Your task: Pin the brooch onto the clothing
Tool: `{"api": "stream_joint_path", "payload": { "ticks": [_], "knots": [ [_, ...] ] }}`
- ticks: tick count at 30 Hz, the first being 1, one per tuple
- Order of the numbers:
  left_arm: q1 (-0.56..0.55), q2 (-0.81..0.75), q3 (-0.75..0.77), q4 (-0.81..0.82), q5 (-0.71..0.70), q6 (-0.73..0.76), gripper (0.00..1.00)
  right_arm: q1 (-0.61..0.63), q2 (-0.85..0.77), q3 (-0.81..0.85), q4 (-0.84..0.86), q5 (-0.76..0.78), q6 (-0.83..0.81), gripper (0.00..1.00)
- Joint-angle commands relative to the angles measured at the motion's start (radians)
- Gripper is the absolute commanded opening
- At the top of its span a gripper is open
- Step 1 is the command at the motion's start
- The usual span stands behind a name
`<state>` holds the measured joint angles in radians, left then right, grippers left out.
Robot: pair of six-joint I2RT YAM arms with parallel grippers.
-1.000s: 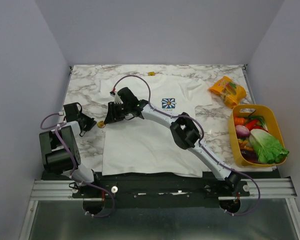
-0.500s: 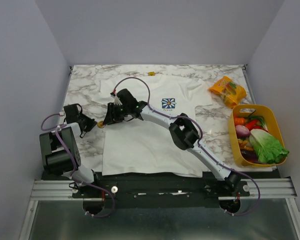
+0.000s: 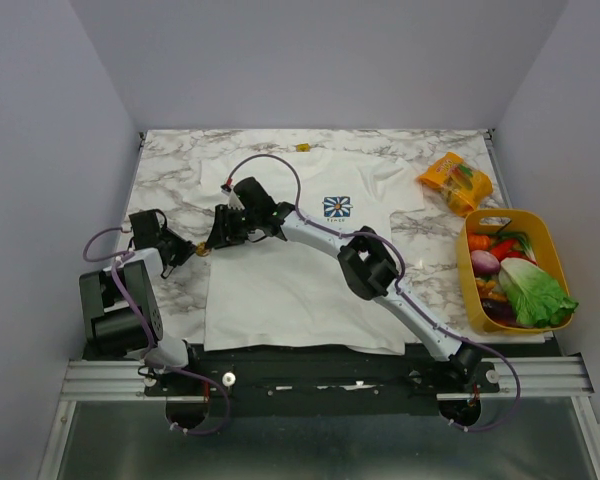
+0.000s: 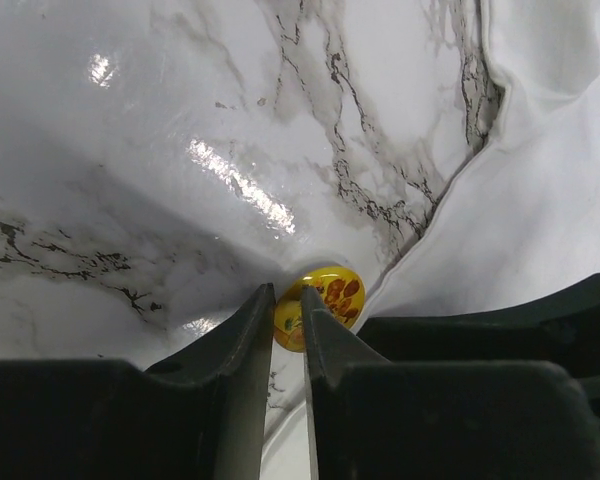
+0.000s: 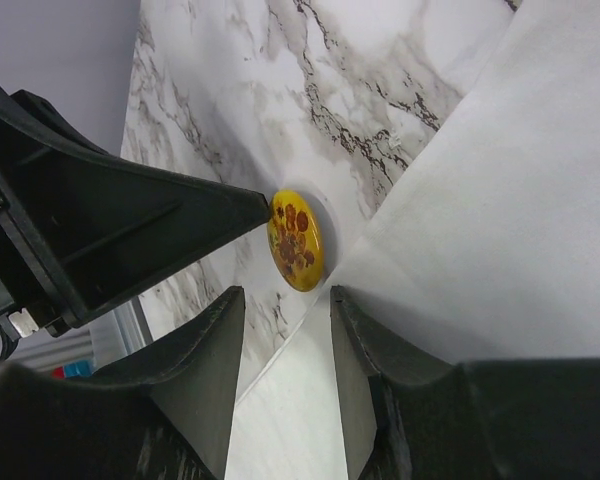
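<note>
Reaching in from nine o'clock, the left end effector (image 3: 186,250) is resting low over the marble bench (image 3: 170,170). Its two fingers are nearly together and the rim of the brooch (image 4: 320,298) is sitting right at their tips. I cannot tell whether it is pinching the piece or only touching it. The brooch is lying on bare marble, just beside the T-shirt (image 3: 290,290) at its nine o'clock edge and not yet on the cloth.

From three o'clock the right end effector (image 5: 285,293) is hovering over the brooch with its fingers spread and nothing between them, the fingers lining up either side of the disc.

I am guessing the brooch is featherlight and rigid. Its glossy domed face is likely slippery, so it is probably best taken across the thin rim, not on the dome. The pin on its back is hidden, so I cannot say which way it is pointing.

The shirt is looking thin and limp, already creasing at the edge. It is likely to bunch under a push unless one arm is holding it flat.
</note>
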<state>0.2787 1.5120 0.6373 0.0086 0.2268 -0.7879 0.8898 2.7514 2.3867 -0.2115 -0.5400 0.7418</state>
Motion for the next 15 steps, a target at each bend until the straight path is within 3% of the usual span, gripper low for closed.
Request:
{"api": "stream_joint_path", "payload": {
  "ticks": [1,15],
  "knots": [
    [-0.01,0.01,-0.027,-0.058,0.022,0.036,0.3,-0.005,0.045,-0.006,0.034,-0.034,0.007,0.49],
    [-0.01,-0.065,-0.021,-0.105,-0.035,0.041,0.36,-0.006,-0.015,-0.047,0.083,-0.043,-0.119,0.49]
  ]
}}
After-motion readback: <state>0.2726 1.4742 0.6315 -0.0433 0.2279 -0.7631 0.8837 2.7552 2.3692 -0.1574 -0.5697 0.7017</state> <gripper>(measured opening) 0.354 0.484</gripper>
